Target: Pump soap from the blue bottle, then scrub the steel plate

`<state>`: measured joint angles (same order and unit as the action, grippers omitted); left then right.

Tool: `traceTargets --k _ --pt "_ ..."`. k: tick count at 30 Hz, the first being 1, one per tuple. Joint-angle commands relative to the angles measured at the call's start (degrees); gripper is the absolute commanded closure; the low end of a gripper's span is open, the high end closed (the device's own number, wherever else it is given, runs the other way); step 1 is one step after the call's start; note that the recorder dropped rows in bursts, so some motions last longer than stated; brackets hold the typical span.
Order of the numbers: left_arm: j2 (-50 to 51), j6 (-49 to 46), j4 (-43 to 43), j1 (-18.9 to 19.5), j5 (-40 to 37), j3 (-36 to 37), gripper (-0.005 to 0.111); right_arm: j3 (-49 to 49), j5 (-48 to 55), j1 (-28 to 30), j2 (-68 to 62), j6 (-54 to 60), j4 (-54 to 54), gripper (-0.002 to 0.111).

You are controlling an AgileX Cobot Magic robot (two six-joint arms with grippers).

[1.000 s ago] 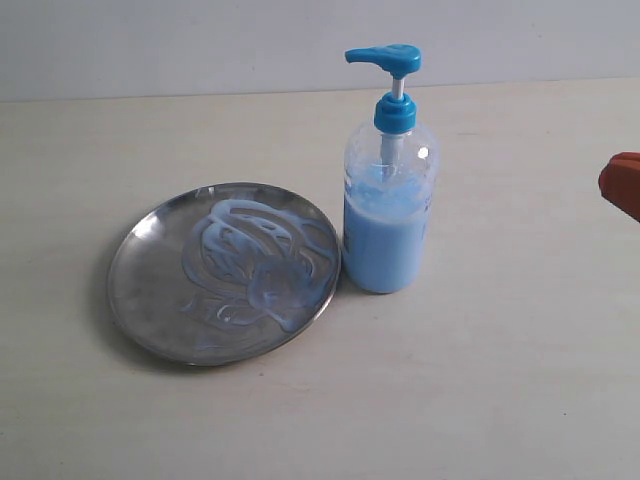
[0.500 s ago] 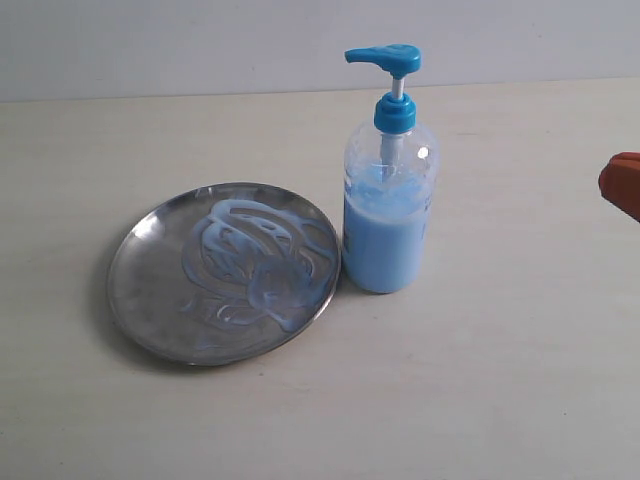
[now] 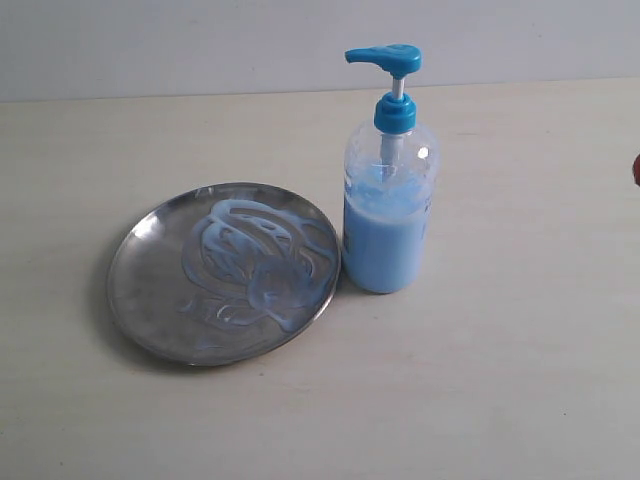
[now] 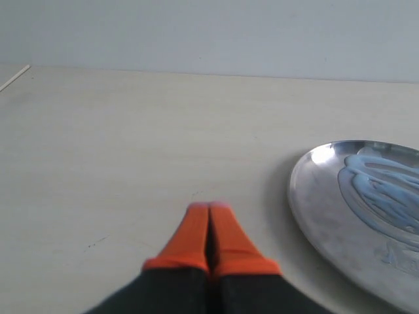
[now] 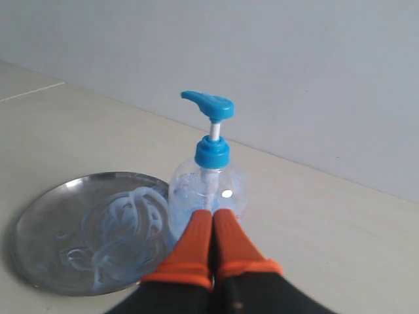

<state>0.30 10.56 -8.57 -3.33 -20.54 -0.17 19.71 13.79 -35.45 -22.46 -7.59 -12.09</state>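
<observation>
Two things stand on the desk (image 3: 500,380): the plate (image 3: 150,290), and the bottle (image 3: 388,215) upright at its 3 o'clock rim, seemingly touching it. The bottle is judged light, thin-walled and easily tipped, so it is best pressed straight down on the pump head (image 3: 385,58). The plate, slick with soap (image 3: 260,270), may slide. Both pincers are closed and empty. The left pincer (image 4: 209,208) is held well above the desk, out to the left of the plate, and the right pincer (image 5: 213,212) is aimed at the bottle from 3 o'clock, well apart.
</observation>
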Motion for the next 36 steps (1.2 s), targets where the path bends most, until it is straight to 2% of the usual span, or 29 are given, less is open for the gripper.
traceTargets --k 1,14,24,28,33,36 --pt "-0.30 -0.30 -0.27 0.08 0.28 0.17 0.107 -1.42 1.02 6.30 2.38 -0.38 0.95 0.108" --pt "-0.30 -0.30 -0.27 0.08 0.16 0.17 0.107 -7.30 1.54 26.40 11.18 -0.38 2.68 0.108" --pt "-0.30 -0.43 -0.27 0.08 0.15 0.17 0.107 -7.56 6.29 27.40 11.84 -0.38 3.54 0.108" --pt "-0.30 -0.43 -0.27 0.08 0.15 0.17 0.107 -11.88 5.97 27.64 15.90 0.51 3.54 0.108" --pt "-0.30 -0.43 -0.27 0.08 0.15 0.17 0.107 -16.11 3.85 32.78 20.51 0.51 4.57 0.108" --pt "-0.30 -0.43 -0.27 0.08 0.15 0.17 0.107 -17.87 3.85 32.94 21.78 0.51 4.57 0.108"
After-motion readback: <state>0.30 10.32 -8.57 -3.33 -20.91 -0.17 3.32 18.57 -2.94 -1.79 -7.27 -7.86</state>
